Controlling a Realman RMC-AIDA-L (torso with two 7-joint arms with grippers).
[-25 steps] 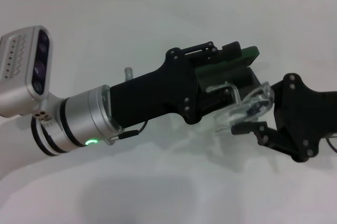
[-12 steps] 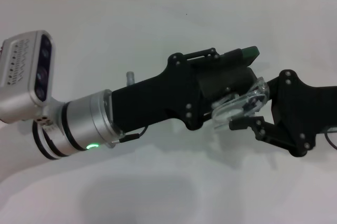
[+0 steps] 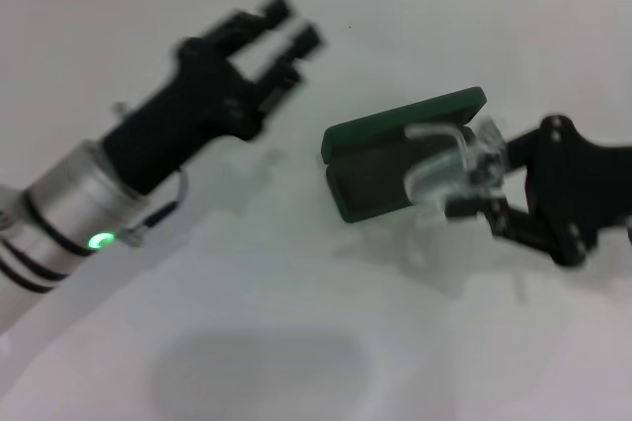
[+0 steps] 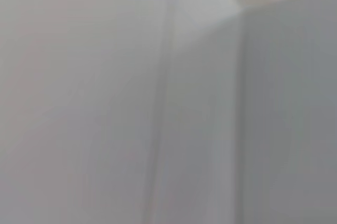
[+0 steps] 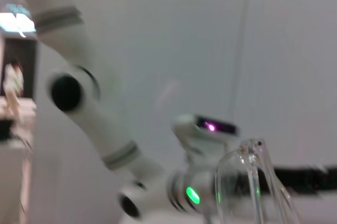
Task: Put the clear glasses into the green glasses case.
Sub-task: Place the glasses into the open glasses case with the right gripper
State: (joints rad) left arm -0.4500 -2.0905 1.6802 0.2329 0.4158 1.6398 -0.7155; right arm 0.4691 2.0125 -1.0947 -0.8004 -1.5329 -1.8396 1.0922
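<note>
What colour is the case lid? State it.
Dark green; the case lid shows best in the head view.

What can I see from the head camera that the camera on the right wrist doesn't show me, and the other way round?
Only the head view shows the green glasses case lying open on the white table, the right gripper holding the clear glasses at the case, and the left gripper raised away from it with its jaws apart. Only the right wrist view shows the left arm's white upper links and a dim room beyond. Both show the glasses, which the wrist view sees close up, and the left arm's green light.
</note>
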